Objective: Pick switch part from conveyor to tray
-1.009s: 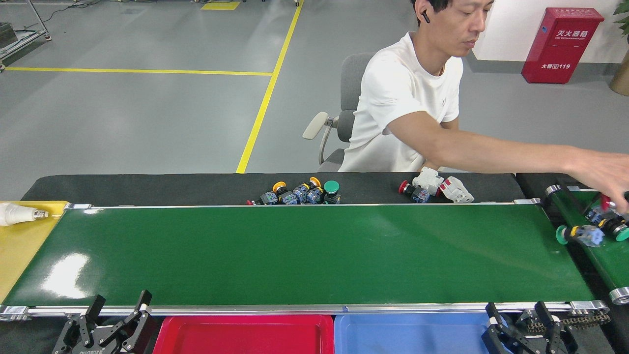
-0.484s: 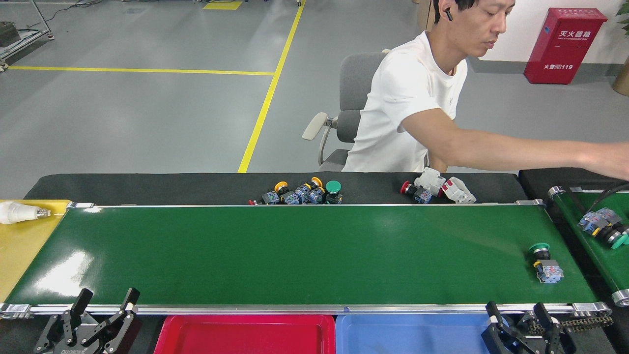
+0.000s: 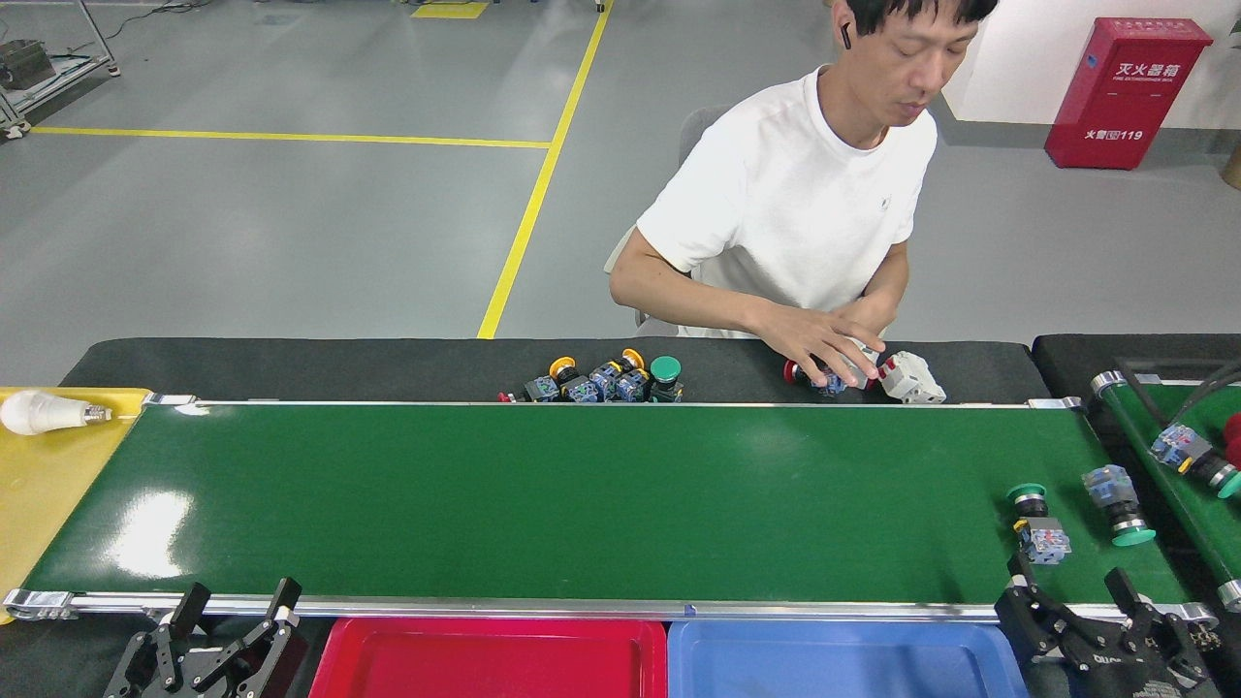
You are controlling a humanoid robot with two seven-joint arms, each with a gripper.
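Heads up, a second switch part (image 3: 1120, 502) just landed on the conveyor (image 3: 582, 504) beside the first (image 3: 1037, 523). Your right gripper (image 3: 1071, 591) has moved, fingers apart, blue tray (image 3: 834, 659) waiting.

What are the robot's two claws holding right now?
Nothing. The left gripper and right gripper are both open and empty; the two green-capped switch parts lie untouched on the glossy dark-green conveyor.
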